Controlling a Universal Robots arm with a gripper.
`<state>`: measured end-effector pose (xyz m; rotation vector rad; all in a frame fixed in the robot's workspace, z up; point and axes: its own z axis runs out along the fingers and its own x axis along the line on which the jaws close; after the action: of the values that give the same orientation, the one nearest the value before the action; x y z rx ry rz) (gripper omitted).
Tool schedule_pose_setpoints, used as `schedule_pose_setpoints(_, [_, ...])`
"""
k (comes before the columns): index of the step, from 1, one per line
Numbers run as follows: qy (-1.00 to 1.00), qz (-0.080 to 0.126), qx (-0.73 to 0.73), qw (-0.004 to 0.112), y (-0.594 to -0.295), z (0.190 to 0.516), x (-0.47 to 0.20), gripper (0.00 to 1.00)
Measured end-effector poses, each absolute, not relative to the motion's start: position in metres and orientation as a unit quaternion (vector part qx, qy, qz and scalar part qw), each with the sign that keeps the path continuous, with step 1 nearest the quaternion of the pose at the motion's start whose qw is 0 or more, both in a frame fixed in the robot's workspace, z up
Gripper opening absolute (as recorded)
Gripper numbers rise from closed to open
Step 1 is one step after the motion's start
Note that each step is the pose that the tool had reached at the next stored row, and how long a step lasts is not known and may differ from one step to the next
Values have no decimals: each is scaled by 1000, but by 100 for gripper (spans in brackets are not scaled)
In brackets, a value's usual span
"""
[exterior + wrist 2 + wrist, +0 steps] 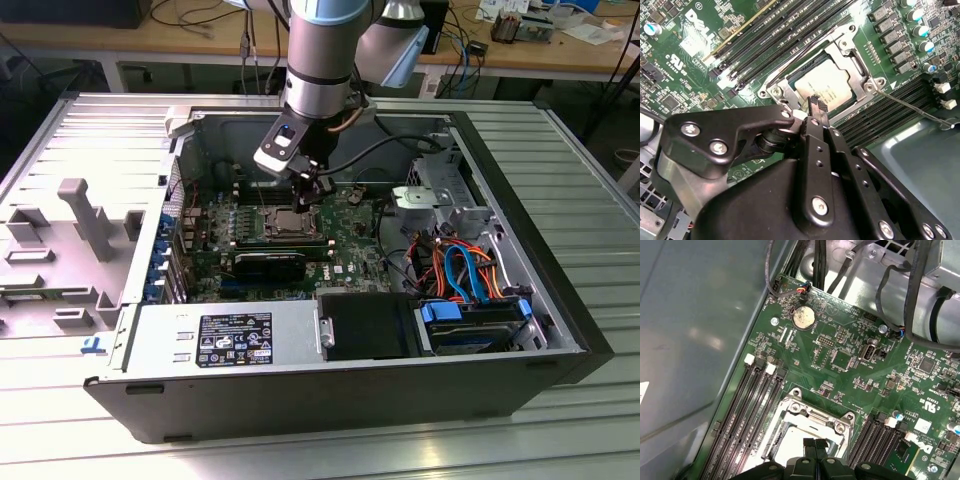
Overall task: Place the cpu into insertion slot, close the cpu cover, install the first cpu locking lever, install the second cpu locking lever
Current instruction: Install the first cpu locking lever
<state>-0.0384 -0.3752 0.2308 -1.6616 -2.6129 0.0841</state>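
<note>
Cpu [827, 90]: seated in slot [859, 62], cover [839, 39] down over it. Gripper [815, 444]: pinched shut, empty, tips at slot's edge. Beside slot, loose-looking lever [912, 106]: probably best pressed down steadily, no sideways slip.

The exterior view looked down from high up, off one long side of the open case [300, 390], and took in the whole case with the arm [320, 70] reaching into it. Both wrist views sat close over the board [675, 75], looking steeply down past the gripper [815, 101] from different sides. All three views shared the cpu cover [850, 40]; both wrist views also shared the memory slots [772, 32] flanking it.
</note>
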Motion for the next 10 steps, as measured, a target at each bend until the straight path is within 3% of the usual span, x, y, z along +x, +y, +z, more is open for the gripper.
schedule_pose_setpoints(10, [-850,27,-526,22,-375,231,-38,11])
